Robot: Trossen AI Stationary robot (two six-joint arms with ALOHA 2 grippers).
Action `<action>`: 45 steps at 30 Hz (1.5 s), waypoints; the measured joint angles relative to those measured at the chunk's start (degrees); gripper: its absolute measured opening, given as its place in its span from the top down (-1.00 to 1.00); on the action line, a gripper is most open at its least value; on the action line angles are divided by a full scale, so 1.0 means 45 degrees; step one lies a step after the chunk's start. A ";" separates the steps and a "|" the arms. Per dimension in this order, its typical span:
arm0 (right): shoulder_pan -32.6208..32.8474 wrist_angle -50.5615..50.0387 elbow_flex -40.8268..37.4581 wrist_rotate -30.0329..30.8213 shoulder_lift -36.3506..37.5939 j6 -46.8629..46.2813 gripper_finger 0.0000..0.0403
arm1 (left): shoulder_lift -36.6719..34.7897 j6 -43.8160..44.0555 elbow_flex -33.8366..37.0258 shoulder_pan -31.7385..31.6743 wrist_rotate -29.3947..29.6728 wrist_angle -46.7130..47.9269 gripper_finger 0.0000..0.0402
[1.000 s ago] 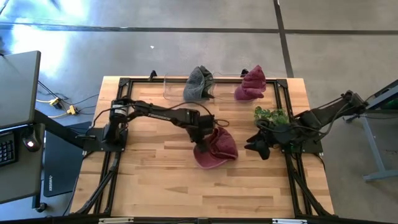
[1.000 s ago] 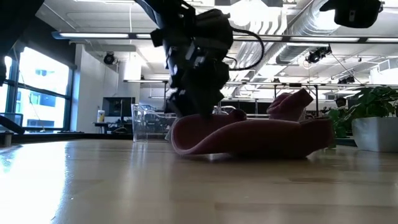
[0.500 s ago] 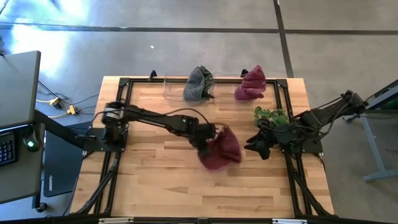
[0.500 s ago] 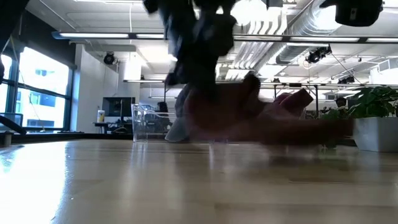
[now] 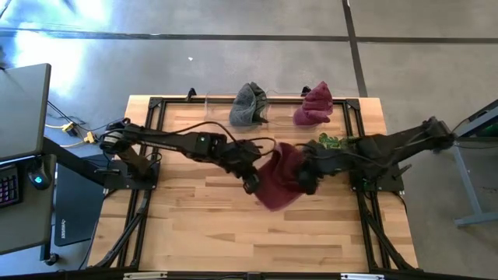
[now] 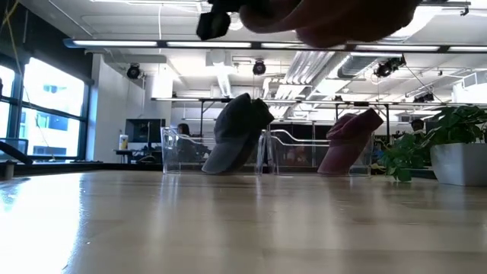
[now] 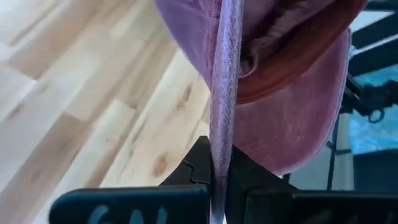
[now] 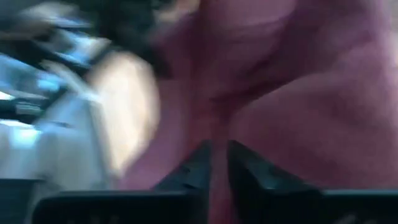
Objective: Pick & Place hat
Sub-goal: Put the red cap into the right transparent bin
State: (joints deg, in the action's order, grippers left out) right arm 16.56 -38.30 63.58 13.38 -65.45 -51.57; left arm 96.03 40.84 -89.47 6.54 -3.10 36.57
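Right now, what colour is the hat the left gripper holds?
Dark red, maroon. The hat shows best in the left wrist view, its edge pinched in the left gripper.

Potted plant (image 5: 336,142), clear bin (image 6: 179,151)

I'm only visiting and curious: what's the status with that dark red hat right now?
Left gripper shut on the maroon hat, hat lifted off the table. Right gripper at the hat's other side, grip unclear. The hat is between them.
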 joint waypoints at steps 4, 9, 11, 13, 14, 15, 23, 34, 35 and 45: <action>-0.0946 -0.1262 0.0772 -0.0028 -0.1371 0.0222 0.96 | -0.0341 -0.0097 0.0034 0.0278 -0.0468 0.0005 0.99; -0.1803 -0.2196 0.1078 -0.0717 -0.2658 -0.0486 0.88 | -0.0904 -0.0462 0.0014 0.0829 -0.0236 -0.0055 1.00; -0.1855 -0.2331 0.1203 -0.0728 -0.2938 -0.0458 0.91 | -0.0973 -0.0521 0.0046 0.0874 -0.0172 0.0340 1.00; -0.1858 -0.2468 0.1578 -0.0710 -0.3028 -0.0285 0.96 | -0.1144 -0.0557 0.0055 0.0875 -0.0092 0.0739 1.00; -0.1844 -0.2473 0.1882 -0.0709 -0.3022 -0.0169 0.98 | -0.1226 -0.0551 0.0027 0.0880 -0.0042 0.0894 1.00; -0.1825 -0.2554 0.2198 -0.0776 -0.2943 -0.0094 0.99 | -0.1271 -0.0538 -0.0001 0.0891 0.0010 0.1135 1.00; -0.2109 -0.2362 0.3955 -0.3505 -0.2769 0.2355 0.98 | -0.1434 -0.0868 0.0020 0.0894 -0.0161 0.1821 1.00; -0.2358 0.2467 0.2058 -0.1169 -0.2807 0.2716 0.99 | -0.1541 -0.2045 0.0023 0.1047 -0.1036 0.1657 1.00; -0.2311 0.2431 0.2088 -0.1156 -0.2783 0.2583 0.99 | -0.1541 -0.2026 0.0023 0.1047 -0.0913 0.1739 1.00; -0.2021 0.1267 0.1710 -0.5793 -0.2914 0.1240 0.99 | -0.1541 -0.1691 0.0023 0.1059 -0.0132 0.2270 1.00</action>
State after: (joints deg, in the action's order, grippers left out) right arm 7.46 -32.60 71.28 -12.69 -78.56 -45.99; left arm 89.10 33.23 -89.36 11.31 -3.70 46.78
